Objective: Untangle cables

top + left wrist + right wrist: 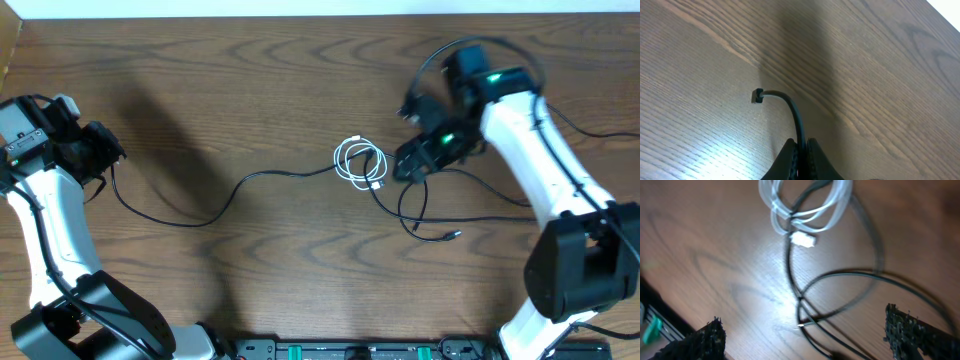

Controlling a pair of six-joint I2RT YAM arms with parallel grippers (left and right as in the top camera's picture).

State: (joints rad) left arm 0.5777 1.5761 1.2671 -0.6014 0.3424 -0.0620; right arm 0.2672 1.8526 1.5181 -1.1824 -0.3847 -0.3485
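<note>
Our left gripper (801,148) is clamped on a thin black cable (798,122) snaking over the dark wood-grain surface (250,80) to mid-frame overhead, where a glossy white cable (360,163) coils in small rings; our right gripper (802,332) gapes empty beside it.

The table (250,90) is brown wood with dark wavy grain. The coiled cable (360,163) at centre is white with a white plug, while the 2 others, the left long cable (200,223) and the right long cable (445,237), are black. The left arm (45,230) and right arm (530,140) are white with black joints, the right one showing green lights.
</note>
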